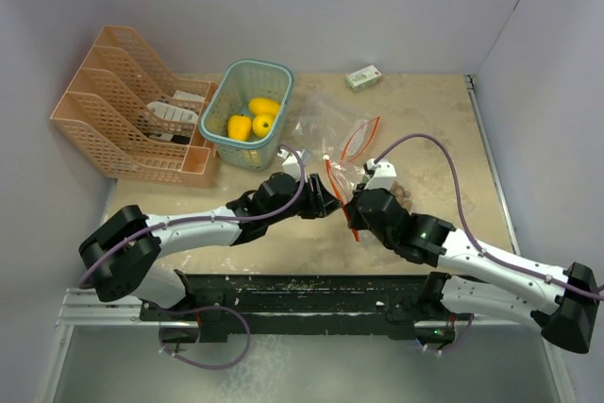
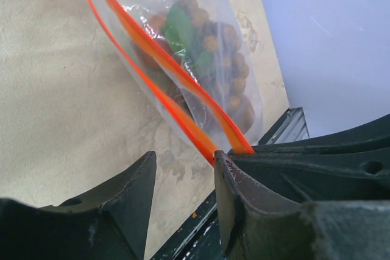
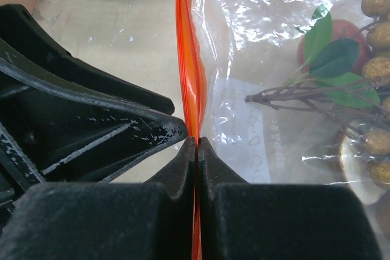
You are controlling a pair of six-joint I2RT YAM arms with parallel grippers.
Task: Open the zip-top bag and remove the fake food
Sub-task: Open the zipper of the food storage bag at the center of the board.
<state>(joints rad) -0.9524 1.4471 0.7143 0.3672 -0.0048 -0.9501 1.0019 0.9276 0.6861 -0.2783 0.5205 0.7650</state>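
Note:
The clear zip-top bag point(image 2: 201, 47) lies on the table, its orange zip strip point(image 3: 189, 59) running toward both grippers. Inside it are fake food pieces: a brownish grape cluster point(image 2: 234, 71) with green leaves point(image 3: 332, 59) and a red piece point(image 3: 344, 31). My right gripper point(image 3: 197, 140) is shut on the orange strip, seen from above at the bag's near end point(image 1: 356, 207). My left gripper point(image 2: 184, 156) faces it point(image 1: 328, 200). Its jaws stand apart with nothing between them, and the strip's middle is by the tip of one finger point(image 2: 222, 162). Several yellow fruits point(image 1: 253, 120) sit in a teal basket point(image 1: 274, 73).
A second clear bag with a red zip point(image 1: 359, 139) lies behind the held one. A peach file organizer point(image 1: 123, 110) stands at the back left, next to the basket. A small white-green box point(image 1: 363, 76) rests by the back wall. The table's black front rail point(image 2: 195, 229) lies near the arm bases.

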